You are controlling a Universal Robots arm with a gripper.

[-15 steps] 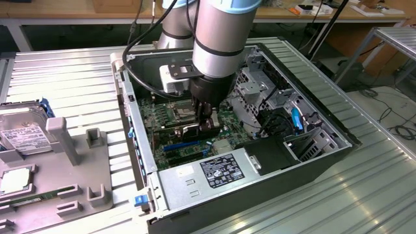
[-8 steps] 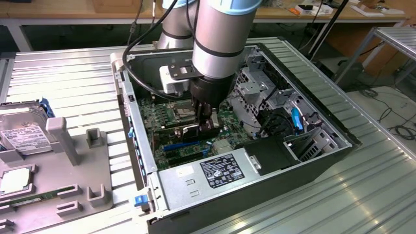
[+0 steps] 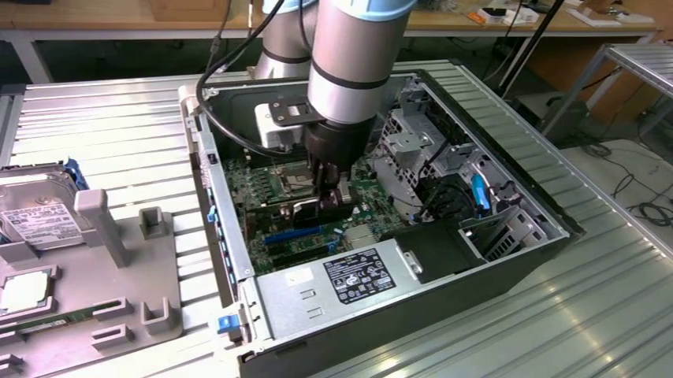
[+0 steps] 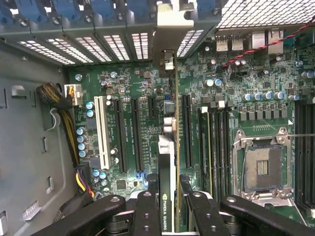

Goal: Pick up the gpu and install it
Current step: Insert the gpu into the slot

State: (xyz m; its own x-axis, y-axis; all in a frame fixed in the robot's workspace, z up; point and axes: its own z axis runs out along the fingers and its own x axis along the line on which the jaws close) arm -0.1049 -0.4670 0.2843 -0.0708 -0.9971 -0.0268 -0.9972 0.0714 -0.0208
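Observation:
My gripper point(image 3: 328, 193) is down inside the open computer case point(image 3: 526, 236), shut on the gpu point(image 3: 307, 209). In the wrist view the gpu point(image 4: 167, 152) appears edge-on between my two black fingers point(image 4: 146, 209), and the gripper point(image 4: 170, 199) clamps its top edge by a label reading NVIDIA QUADRO. The card stands upright over the motherboard point(image 4: 246, 98), between two black expansion slots point(image 4: 137, 135). Its silver end bracket point(image 4: 170, 29) reaches the slotted rear wall of the case. I cannot tell whether the card's lower edge sits in a slot.
A white slot point(image 4: 102, 130), the bare CPU socket point(image 4: 266, 169) and a cable bundle point(image 4: 64, 118) surround the card. The power supply point(image 3: 347, 279) and drive cage point(image 3: 421, 150) hem in the arm. A grey fixture point(image 3: 105, 236) at the exterior view's left holds a hard drive point(image 3: 37, 213).

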